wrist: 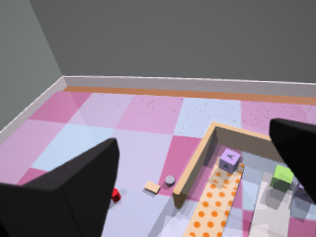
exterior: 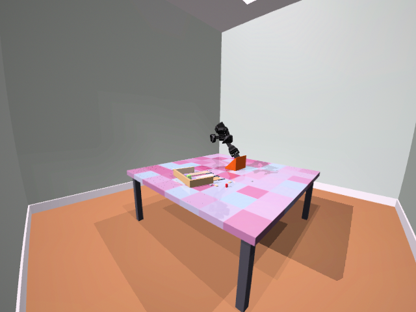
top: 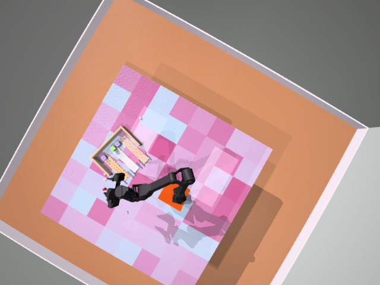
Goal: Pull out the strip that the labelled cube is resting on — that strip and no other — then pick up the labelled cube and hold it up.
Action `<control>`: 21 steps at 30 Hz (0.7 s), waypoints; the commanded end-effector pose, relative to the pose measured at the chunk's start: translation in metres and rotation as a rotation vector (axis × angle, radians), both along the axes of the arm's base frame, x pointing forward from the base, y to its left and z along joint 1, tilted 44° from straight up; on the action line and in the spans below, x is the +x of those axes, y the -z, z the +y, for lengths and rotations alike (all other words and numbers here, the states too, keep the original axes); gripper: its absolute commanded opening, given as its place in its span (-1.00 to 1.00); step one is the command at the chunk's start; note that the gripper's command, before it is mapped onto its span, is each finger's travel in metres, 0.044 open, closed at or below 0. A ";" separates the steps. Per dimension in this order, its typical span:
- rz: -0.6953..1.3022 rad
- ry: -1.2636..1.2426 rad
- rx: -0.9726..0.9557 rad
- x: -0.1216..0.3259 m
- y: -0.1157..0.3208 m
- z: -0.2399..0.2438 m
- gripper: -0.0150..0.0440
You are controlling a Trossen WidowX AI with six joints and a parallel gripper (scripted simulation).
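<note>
Labelled cube (top: pixel 104 157) (wrist: pixel 230 160): one, purple, with a dark letter A legible on its faces in the wrist view; in the top view it is a small purple block, the letter too small to read; in the exterior view it cannot be made out behind the tray wall.

Location: inside the three-sided wooden tray (top: pixel 105 142) (exterior: pixel 201 182) (wrist: pixel 195 173), at the inner end of the orange-dotted strip (top: pixel 116 167) (wrist: pixel 212 207), near the back wall; it sits tilted in the wrist view's perspective, one corner toward the camera.

Companion pieces: a green cube (top: pixel 113 148) (exterior: pixel 188 176) (wrist: pixel 282 178) at the inner end of the white strip (top: pixel 127 160) (exterior: pixel 201 177) (wrist: pixel 271 209); a second purple cube (top: pixel 117 143), whole from above but partly hidden by a finger in the wrist view; a zigzag strip (top: pixel 135 149), its pattern shown by the top view.

Tool (top: pixel 111 190) (exterior: pixel 220 138) (wrist: pixel 193 136): black; open, fingers wide apart, holding nothing; the exterior view alone shows it raised well above the table (top: pixel 193 116) (exterior: pixel 248 214) (wrist: pixel 99 109).

Loose items: a red piece (top: pixel 104 189) (exterior: pixel 226 185) (wrist: pixel 116 195), part-covered by a finger in the wrist view; a tan block (wrist: pixel 152 188) and a grey round piece (wrist: pixel 170 181), beside the tray.
</note>
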State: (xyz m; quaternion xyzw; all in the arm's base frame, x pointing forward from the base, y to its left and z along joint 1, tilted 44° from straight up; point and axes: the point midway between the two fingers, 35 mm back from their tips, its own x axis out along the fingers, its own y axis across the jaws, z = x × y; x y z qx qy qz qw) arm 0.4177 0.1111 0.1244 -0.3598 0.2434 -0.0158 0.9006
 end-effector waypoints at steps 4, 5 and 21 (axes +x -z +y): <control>-0.053 0.423 -0.043 -0.080 0.002 -0.091 0.86; -0.061 0.452 -0.048 -0.087 0.002 -0.097 0.86; -0.064 0.461 -0.050 -0.089 0.002 -0.099 0.86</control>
